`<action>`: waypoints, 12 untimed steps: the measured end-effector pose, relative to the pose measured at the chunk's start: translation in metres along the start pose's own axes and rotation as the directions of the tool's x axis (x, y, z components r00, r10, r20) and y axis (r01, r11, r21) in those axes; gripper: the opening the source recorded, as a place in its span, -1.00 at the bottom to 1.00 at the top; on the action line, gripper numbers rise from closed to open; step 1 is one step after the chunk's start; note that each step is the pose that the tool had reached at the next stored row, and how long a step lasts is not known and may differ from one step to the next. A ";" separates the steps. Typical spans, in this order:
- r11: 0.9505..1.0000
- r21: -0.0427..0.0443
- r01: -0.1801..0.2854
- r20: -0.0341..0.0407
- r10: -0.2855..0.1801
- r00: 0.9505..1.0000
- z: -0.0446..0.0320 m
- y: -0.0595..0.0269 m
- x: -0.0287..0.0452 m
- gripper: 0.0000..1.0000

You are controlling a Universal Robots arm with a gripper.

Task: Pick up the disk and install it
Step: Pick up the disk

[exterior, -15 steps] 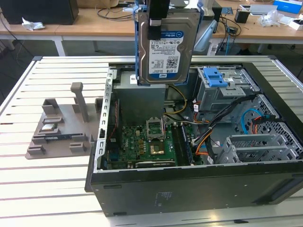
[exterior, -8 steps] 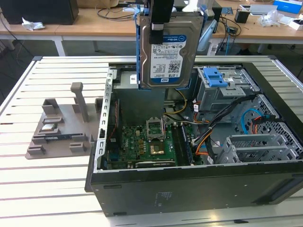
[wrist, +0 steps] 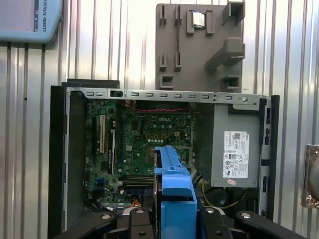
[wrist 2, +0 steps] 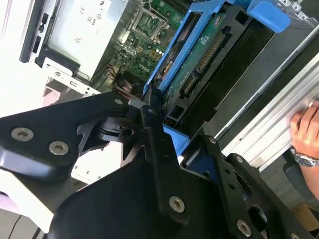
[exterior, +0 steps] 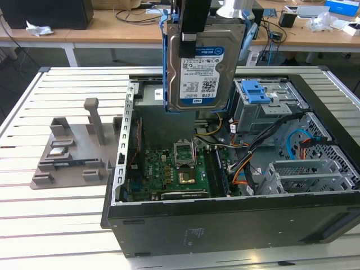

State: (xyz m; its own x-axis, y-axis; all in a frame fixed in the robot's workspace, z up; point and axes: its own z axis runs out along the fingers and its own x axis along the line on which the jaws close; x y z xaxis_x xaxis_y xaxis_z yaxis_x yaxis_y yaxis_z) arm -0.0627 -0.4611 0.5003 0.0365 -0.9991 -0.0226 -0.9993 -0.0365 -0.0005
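Status: pickup done, install not done.

- The gripper (exterior: 194,25) is clamped on the disk (exterior: 205,67) at its upper end.
- The disk hangs upright with its label toward the exterior camera and a blue rail down each side.
- It is held above the open computer case (exterior: 225,225) and touches nothing inside it.
- In the exterior view it is in front of the power supply (exterior: 149,95), just to the exterior view's left of the drive cage (exterior: 270,109).
- The blue latch (exterior: 256,91) on top of the cage carries no drive.
- The cage looks unoccupied. That is a judgement only, since cables and the disk itself cover much of it.
- What is left: bringing the disk to the cage and seating it.

Second wrist view: the disk's green board side and connector run away from the black fingers (wrist 2: 154,134), which are closed on the rail end.

Hard to make out:
- The gripper's upper body is cut off by the frame in the exterior view.
- The exact pad contact is masked by the blue rail.
- The bay opening cannot be seen directly.

Other notes:
- A person's hand (wrist 2: 305,130) rests by the slatted table (exterior: 67,202), apart from the gripper.
- A grey fixture (exterior: 73,149) sits well apart from the disk.
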 end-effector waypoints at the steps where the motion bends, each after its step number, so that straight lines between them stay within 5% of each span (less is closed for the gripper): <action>1: 1.000 0.000 0.000 0.000 0.000 1.000 0.0000 -0.0001 0.0011 -0.26; 12: 1.000 0.000 0.000 0.000 0.000 1.000 0.0001 -0.0011 0.0148 -0.26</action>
State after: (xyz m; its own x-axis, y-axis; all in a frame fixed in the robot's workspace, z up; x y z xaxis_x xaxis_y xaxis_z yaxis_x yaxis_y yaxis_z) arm -0.0611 -0.4758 0.4999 0.0365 -0.9991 -0.0226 -0.9993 -0.0365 -0.0005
